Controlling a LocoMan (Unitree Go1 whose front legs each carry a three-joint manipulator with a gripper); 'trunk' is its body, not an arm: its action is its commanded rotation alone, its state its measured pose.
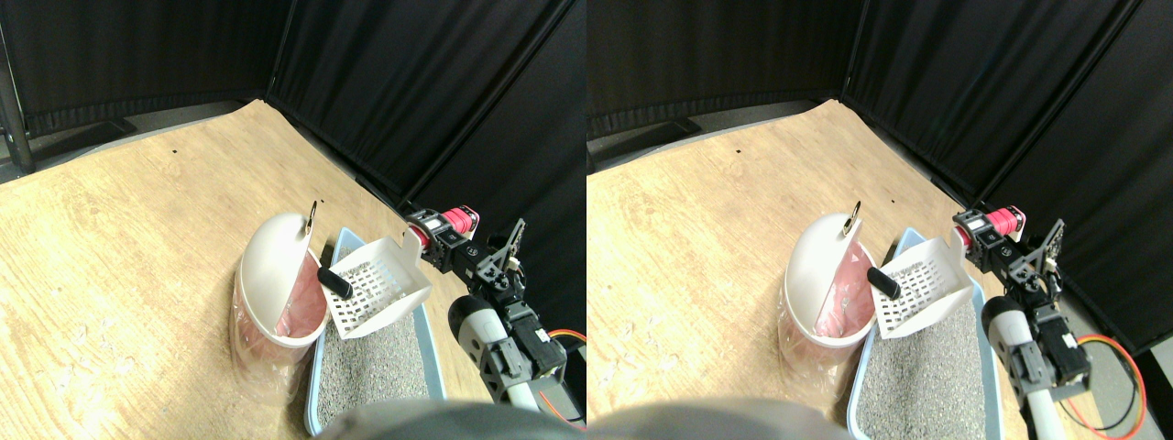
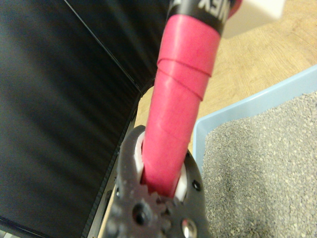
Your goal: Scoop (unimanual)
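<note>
Landmark: litter tray (image 1: 431, 353), pale blue, filled with grey litter (image 1: 376, 367), standing on the wooden floor (image 1: 137, 211).

1. My right gripper (image 1: 438, 240): above the tray's far right corner. In the wrist view its jaws sit pressed against either side of the pink wrapped handle (image 2: 181, 104), pinching it.
2. Scoop (image 1: 380, 282): white, slotted, lifted clear of the litter over the tray's far end, its open basket tilted toward the bin beside the tray. No scatter of grey grains lies on its slotted bottom.
3. Dark cylindrical piece (image 1: 334, 281): lying at the scoop's left edge, on the side away from my gripper, right at the bin's opening.
4. Bin (image 1: 275, 293): white domed lid, pink liner inside, just beside the tray's left wall.
5. Black curtains (image 1: 412, 82): hanging beyond the tray, along the floor's far and right edges.
</note>
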